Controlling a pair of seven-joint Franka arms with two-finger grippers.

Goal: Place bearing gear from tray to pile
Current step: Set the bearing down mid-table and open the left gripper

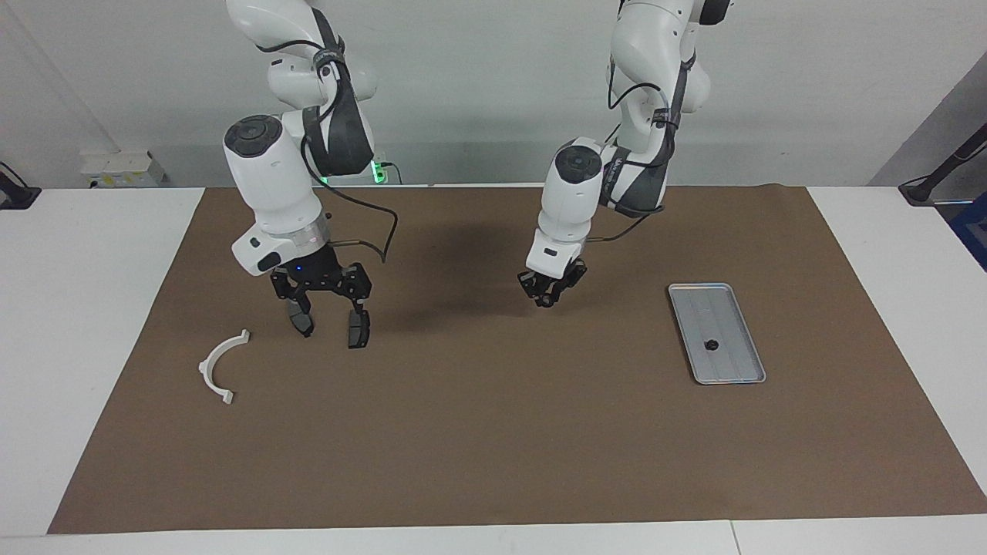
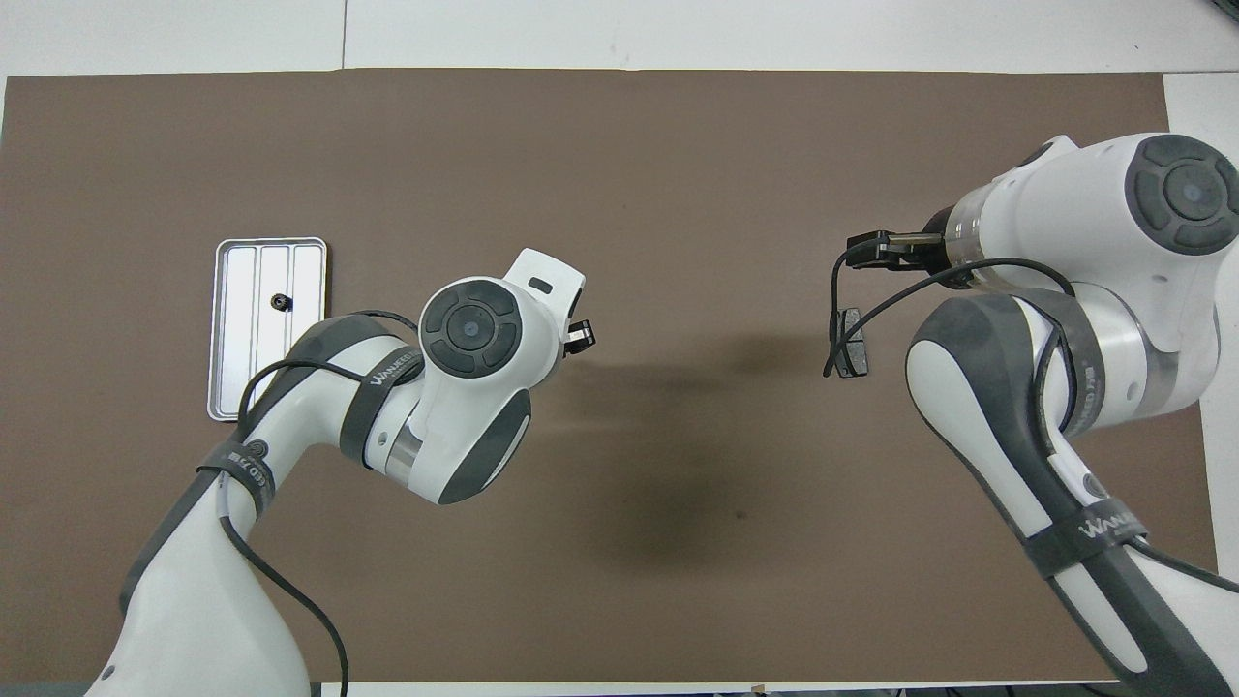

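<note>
The silver tray (image 1: 732, 366) (image 2: 225, 387) lies toward the left arm's end of the table. One small black bearing gear (image 1: 711, 344) (image 2: 281, 302) rests on its ribbed floor. My left gripper (image 1: 548, 297) (image 2: 579, 336) hangs over the bare middle of the mat, fingertips shut; whether a small part sits between them does not show. The pile lies toward the right arm's end: a white bracket (image 1: 222, 367) and two dark brake pads (image 1: 301, 324) (image 1: 358, 331). My right gripper (image 1: 325, 304) hovers open well above the table, to one side of the two pads. From overhead only one pad (image 2: 852, 355) shows.
A brown mat (image 1: 493, 432) covers the table, with white table (image 1: 77, 308) around it. The left arm's shadow falls on the mat near the middle.
</note>
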